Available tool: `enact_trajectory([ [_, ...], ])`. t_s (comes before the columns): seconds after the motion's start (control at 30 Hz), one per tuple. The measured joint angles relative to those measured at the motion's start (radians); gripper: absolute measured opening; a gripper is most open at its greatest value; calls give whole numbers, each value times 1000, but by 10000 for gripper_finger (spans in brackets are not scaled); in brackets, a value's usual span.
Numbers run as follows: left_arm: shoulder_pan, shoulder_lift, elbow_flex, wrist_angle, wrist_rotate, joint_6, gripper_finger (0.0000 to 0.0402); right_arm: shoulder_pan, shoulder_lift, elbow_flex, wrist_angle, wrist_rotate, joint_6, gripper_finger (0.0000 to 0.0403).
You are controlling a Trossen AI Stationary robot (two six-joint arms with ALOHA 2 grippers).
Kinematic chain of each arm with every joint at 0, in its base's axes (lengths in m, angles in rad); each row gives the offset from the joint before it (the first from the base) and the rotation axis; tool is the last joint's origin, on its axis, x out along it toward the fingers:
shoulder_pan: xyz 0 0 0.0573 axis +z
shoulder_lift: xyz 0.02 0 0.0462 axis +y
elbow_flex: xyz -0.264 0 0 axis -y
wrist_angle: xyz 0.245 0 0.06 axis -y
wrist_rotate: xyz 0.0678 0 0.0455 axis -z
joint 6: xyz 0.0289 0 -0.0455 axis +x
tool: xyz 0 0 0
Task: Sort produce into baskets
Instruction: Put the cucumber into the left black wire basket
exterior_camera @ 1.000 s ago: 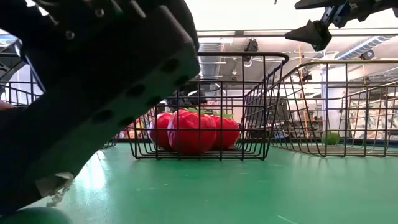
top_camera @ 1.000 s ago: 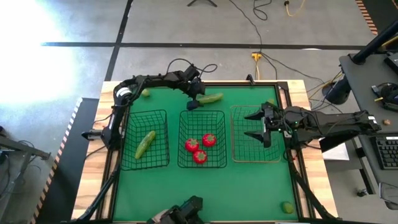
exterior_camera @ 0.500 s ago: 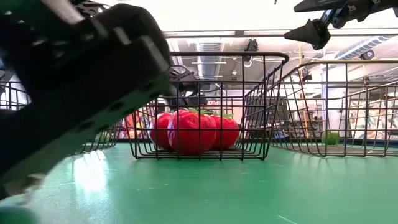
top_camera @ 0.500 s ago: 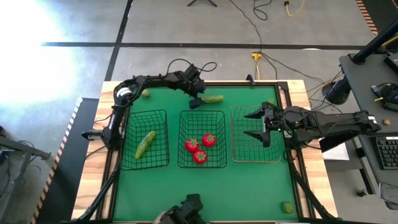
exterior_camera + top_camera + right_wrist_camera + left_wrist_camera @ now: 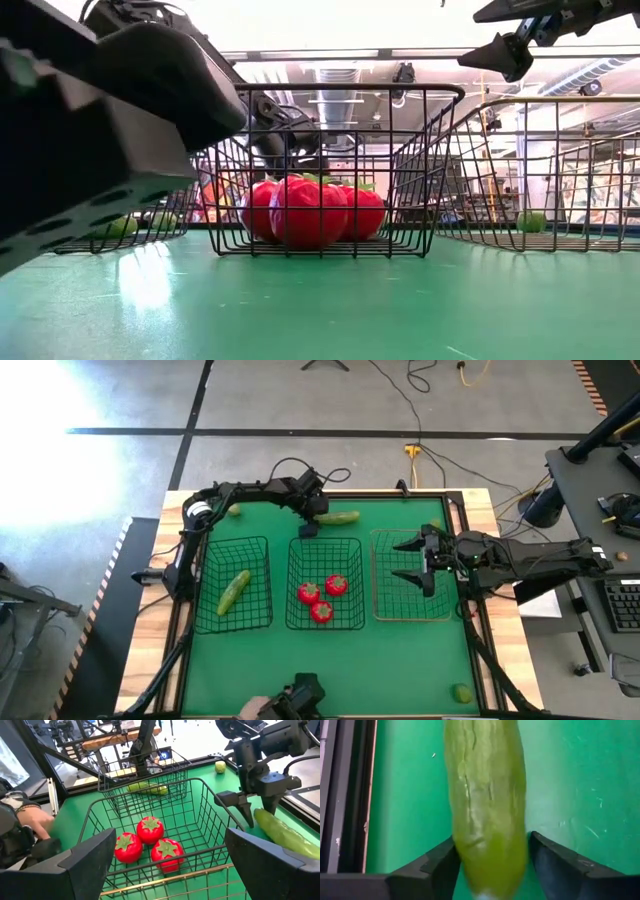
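Note:
My left gripper [image 5: 309, 523] is at the far middle of the green mat, shut on the end of a long green cucumber [image 5: 340, 517] that lies along the far edge. My right gripper [image 5: 414, 561] hangs open and empty above the tan wire basket [image 5: 385, 605]. A second cucumber [image 5: 233, 591] lies in the left black basket [image 5: 205, 622]. Three red tomatoes [image 5: 322, 597] lie in the middle black basket [image 5: 297, 622]. One lime [image 5: 234, 510] rests on the mat at the far left, another [image 5: 462, 692] at the near right. My left gripper has the cucumber's end nearest the left basket side [image 5: 485, 865] between its two fingers [image 5: 440, 865], one on each long side. The fingers point down from above and lie across the cucumber. The cucumber's free end [image 5: 295, 845] rests on the mat.
A dark device [image 5: 300, 695] with a person's hand [image 5: 255, 708] sits at the near edge and fills the low view's left foreground [image 5: 90, 140]. A lime [image 5: 532, 222] shows behind the tan basket's wires. The mat's near half has free room.
The cucumber has turned a little on the mat, from slanting to nearly level along the far edge, with my left gripper at its end. The dark device at the near edge has moved toward the table's left, uncovering the left basket in the low view.

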Motion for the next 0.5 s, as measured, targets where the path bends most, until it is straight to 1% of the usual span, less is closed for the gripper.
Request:
enact_trajectory([
  [0.27, 1, -5, 2, -7, 4, -13, 105, 0, 8, 0, -2, 0, 0, 366],
  [0.3, 2, -9, 2, -10, 11, -20, 98, 0, 10, 0, -2, 0, 0, 366],
  [0.4, 4, -40, 0, -23, 19, -41, 97, 0, 15, 0, -3, 0, 0, 366],
  [0.5, 5, -99, 0, -33, 25, -58, 97, 0, 19, 0, 1, 0, -1, 366],
])
